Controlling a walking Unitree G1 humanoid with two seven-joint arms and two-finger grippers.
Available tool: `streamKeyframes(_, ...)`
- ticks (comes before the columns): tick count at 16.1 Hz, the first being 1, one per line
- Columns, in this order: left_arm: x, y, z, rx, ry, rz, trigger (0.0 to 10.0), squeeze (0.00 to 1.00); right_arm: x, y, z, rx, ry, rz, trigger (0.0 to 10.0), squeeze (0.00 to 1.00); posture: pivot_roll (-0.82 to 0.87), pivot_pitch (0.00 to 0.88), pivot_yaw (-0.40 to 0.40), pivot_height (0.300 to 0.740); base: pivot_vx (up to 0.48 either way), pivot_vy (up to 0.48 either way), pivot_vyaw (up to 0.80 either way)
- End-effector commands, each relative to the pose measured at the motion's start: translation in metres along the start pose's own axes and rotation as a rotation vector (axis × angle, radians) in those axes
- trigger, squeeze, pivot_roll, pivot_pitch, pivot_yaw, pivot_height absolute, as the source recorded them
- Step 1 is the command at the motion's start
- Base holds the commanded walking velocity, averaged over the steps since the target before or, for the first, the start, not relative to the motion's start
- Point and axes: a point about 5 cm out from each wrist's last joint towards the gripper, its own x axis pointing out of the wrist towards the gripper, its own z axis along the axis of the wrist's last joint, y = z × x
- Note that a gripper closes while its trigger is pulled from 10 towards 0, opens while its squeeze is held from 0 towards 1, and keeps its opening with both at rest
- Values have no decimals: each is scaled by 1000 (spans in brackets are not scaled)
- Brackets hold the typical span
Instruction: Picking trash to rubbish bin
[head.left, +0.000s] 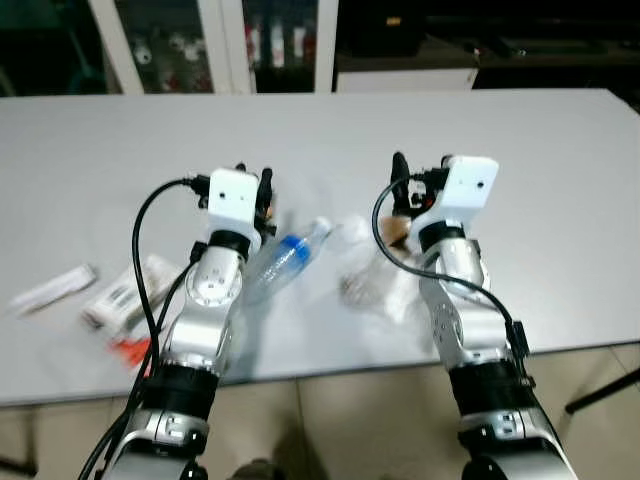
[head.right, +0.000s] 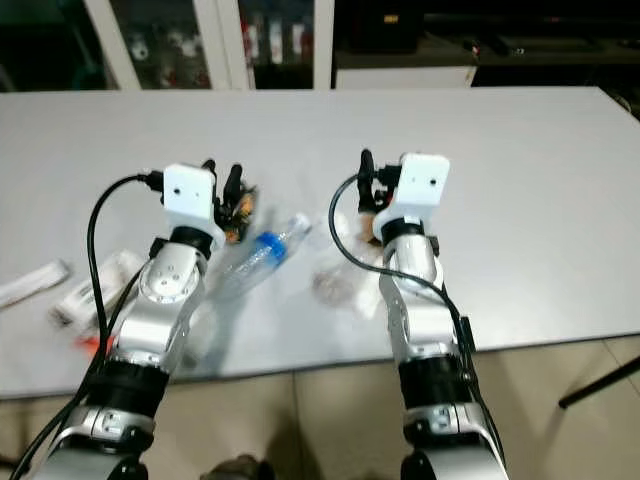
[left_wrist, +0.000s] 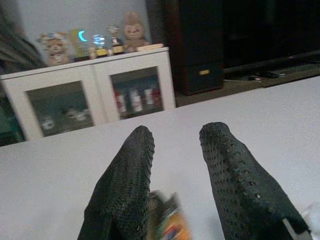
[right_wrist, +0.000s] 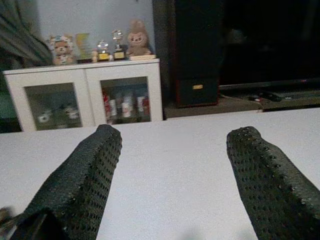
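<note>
We are hovering both arms mid-frame over the grey table, left gripper with fingers apart above a small colourful wrapper, right gripper spread wide near crumpled clear plastic, plastic bottle lying between, apparently lining up first pickups.

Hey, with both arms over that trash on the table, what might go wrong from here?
The bottle lies on its side between the arms, so a nudge from the left gripper might roll it away. The clear plastic wrap beside the right gripper looks flimsy and may slip from the open fingers. The packets near the table edge could be knocked off.
</note>
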Motion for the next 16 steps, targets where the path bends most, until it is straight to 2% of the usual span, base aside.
streamKeyframes(1,1,-9,6,-22,-28,-26,10000,0,0,-11,2,-8,-9,-34,10000,0,16,65,-38,740,0,0,0)
streamKeyframes(7,2,-9,10,-15,-42,-33,10000,0,0,-11,2,-7,-6,-35,10000,0,14,67,-39,740,0,0,0)
streamKeyframes(8,5,-8,16,3,-57,-32,10000,0,0,-11,1,-7,-4,-34,10000,0,16,68,-40,740,0,0,0)
streamKeyframes(9,7,-7,18,5,-57,-32,10000,302,0,-11,1,-8,-3,-33,10000,0,16,68,-40,740,0,0,0)
streamKeyframes(10,8,-6,18,11,-53,-34,10000,1000,0,-11,0,-7,-1,-33,10000,0,17,68,-40,740,0,0,0)
streamKeyframes(16,7,0,13,33,-27,-23,10000,1000,-1,-11,-1,-5,3,-34,10000,0,18,71,-38,740,0,0,0)
